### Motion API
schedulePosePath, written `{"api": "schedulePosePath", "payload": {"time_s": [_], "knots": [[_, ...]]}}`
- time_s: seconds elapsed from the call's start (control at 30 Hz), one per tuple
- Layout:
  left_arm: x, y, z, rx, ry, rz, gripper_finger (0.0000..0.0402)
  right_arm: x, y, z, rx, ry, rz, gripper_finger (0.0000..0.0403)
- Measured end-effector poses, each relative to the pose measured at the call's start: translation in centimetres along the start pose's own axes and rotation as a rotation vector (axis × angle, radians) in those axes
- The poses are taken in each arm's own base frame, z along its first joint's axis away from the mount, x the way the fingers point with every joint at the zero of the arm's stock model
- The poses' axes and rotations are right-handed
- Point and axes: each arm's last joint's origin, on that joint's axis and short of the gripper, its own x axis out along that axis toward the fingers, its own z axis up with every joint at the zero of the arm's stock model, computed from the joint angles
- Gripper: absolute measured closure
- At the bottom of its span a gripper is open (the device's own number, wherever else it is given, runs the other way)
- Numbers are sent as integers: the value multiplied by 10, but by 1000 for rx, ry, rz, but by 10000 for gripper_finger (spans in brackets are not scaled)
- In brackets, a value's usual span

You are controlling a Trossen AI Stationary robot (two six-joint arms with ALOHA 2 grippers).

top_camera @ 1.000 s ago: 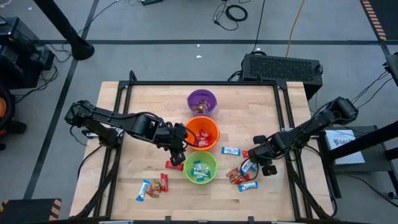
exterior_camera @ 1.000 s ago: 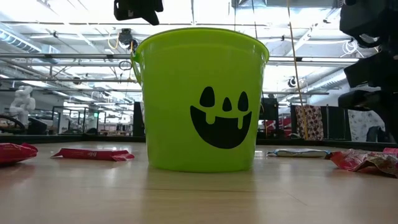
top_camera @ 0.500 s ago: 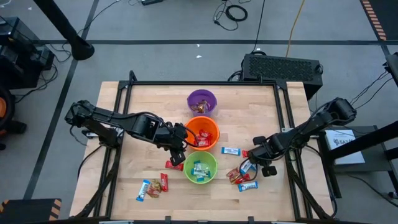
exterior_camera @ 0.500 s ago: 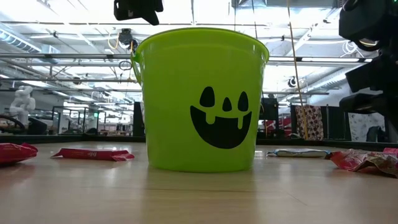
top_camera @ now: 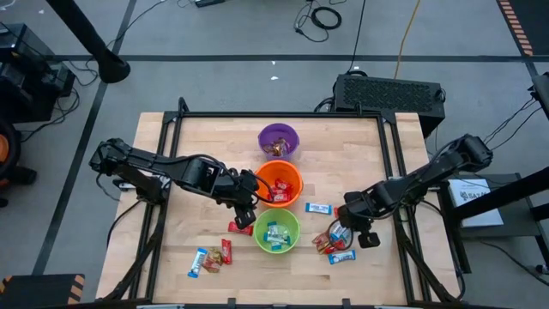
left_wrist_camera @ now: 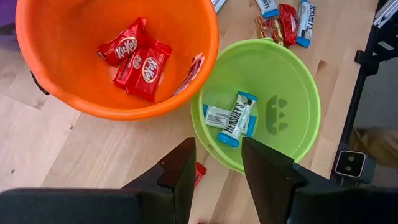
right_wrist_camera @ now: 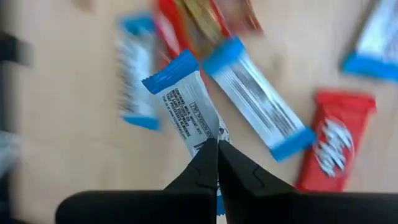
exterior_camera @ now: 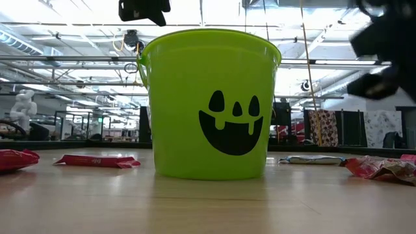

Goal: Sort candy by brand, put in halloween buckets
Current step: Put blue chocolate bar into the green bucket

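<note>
The right gripper is clenched on a blue-and-white bar at the table's four o'clock — lift straight, clear of neighbouring candy, then carry toward the green bucket at nine o'clock. The left gripper waits half-spread, holding nothing, above the bucket rims.

Low view: right gripper is a dark smear at the edge, shape unreadable. Right wrist view: candy on the surface is blurred, brand print illegible; the blue-and-white bar disappears behind the fingers. Purple bucket: contents too small to tell. Left wrist view: orange bucket cut off by the frame.
</note>
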Motion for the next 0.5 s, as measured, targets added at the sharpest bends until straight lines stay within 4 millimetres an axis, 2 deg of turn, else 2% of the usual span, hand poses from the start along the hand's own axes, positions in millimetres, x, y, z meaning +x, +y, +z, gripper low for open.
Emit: {"api": "schedulePosePath", "payload": {"time_s": [0.13,0.23,0.37,0.5], "knots": [[0,0,0,0,0,-1,265,-32,13,14,-4,-78,85,403],[0,0,0,3,1,-1,265,-65,24,25,-7,-195,130,403],[0,0,0,1,-1,-2,265,-114,32,37,58,-411,176,403],[-1,-1,1,-4,-12,-12,265,-162,29,42,165,-711,162,402]]}}
